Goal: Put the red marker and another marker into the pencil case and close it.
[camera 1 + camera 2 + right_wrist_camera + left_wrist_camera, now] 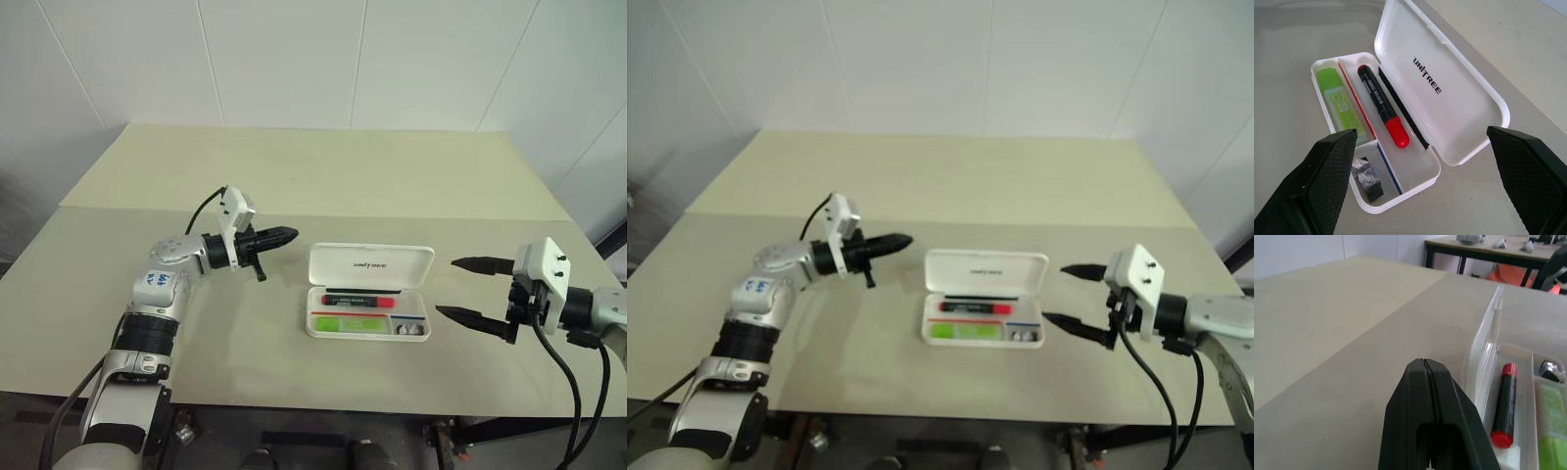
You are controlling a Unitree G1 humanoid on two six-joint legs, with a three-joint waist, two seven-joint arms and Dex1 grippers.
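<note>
Reading "UNITREE", the pencil case (1449, 93) lid stands open; left tool (279, 236) closed empty, right tool (470, 290) spread wide.

A robotics test room: a plain beige bench (323, 176) stood against white panelled walls (294, 59), with a second cluttered table (1488, 247) beyond.

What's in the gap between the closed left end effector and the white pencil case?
Nothing: only bare table lies between the left end effector and the pencil case, seen in the left eye view.
</note>
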